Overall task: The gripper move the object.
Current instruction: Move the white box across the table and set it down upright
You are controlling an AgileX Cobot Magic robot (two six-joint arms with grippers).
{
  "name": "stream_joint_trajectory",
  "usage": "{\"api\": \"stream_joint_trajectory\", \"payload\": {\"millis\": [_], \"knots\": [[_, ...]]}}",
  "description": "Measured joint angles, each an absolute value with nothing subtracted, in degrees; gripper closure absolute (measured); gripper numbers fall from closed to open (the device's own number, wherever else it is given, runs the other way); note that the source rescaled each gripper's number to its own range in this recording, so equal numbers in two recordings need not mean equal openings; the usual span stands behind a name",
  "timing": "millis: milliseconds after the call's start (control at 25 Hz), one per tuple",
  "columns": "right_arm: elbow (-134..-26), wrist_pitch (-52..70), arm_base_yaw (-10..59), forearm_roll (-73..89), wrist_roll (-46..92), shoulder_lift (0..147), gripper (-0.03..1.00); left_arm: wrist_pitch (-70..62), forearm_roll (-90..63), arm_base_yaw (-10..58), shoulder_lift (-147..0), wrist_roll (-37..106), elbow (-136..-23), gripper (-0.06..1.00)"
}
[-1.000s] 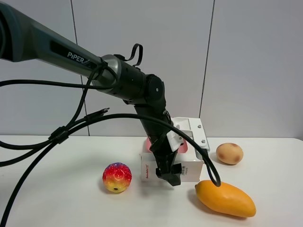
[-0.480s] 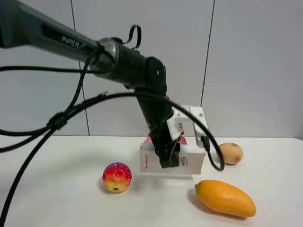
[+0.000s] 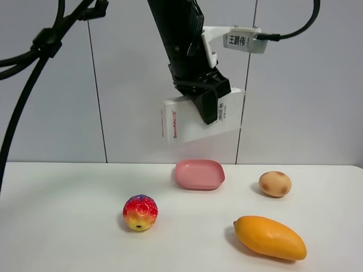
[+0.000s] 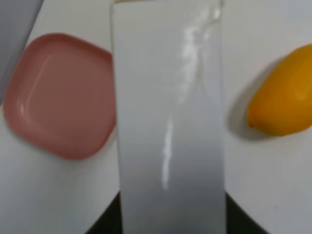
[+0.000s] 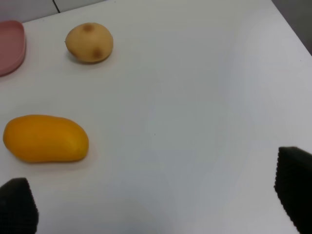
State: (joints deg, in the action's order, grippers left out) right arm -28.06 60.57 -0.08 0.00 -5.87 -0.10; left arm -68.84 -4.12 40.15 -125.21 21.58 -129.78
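- One carton [image 3: 190,126], long and white with a small red logo near its left end, is up in the air in front of the wall. It hangs well above the table [image 3: 68,226], roughly over the pink tray.
- One left gripper [image 3: 211,109] is clenched across the carton's middle, with its black fingers [image 3: 209,102] lying over the front face. A white mount [image 3: 235,39] with a label sits just above them.
- From the left wrist camera the carton [image 4: 168,122] fills the middle of the picture, with the tray [image 4: 58,97] showing on one side of it and the mango [image 4: 282,97] on the other, both down on the table.
- One right gripper [image 5: 156,197] hangs over bare tabletop, released. Its two black fingertips [image 5: 17,204] show at opposite edges of its own camera's view, spread wide with nothing between them.
- Four things rest on the table, one of each kind.
- One pink tray [image 3: 199,174] sits towards the back, at the middle.
- One rainbow ball [image 3: 140,212] sits left of centre, nearer the front, well apart from the tray.
- One mango [image 3: 270,237] lies at the front right.
- One potato [image 3: 275,183], tan with brown spots, sits behind the mango and to the right of the tray, touching neither.
- A bunch of black cables [image 3: 39,42] runs down the upper left; I cannot count the strands.
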Motion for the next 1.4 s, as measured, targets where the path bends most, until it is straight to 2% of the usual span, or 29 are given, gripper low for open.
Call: {"api": "stream_joint_trajectory", "payload": {"millis": [120, 280, 560, 920, 1400], "knots": [[-28.1, 60.6, -0.1, 0.0, -5.9, -0.1, -0.03, -69.2, -0.6, 40.2, -124.2, 19.8, -129.8, 0.93], [-28.1, 60.6, -0.1, 0.0, -5.9, -0.1, -0.03, -69.2, 0.5, 40.9, -121.0, 27.9, -126.7, 0.93], [-28.1, 60.6, -0.1, 0.0, -5.9, -0.1, -0.03, -69.1, 0.6, 42.0, -114.9, 42.5, -112.8, 0.93], [-28.1, 60.6, -0.1, 0.0, -5.9, -0.1, -0.03, -68.3, 0.7, 41.3, -106.6, 51.5, -94.7, 0.93], [-28.1, 60.6, -0.1, 0.0, -5.9, -0.1, -0.03, -38.4, -1.1, 40.9, -98.9, 54.0, -66.6, 0.93]]}}
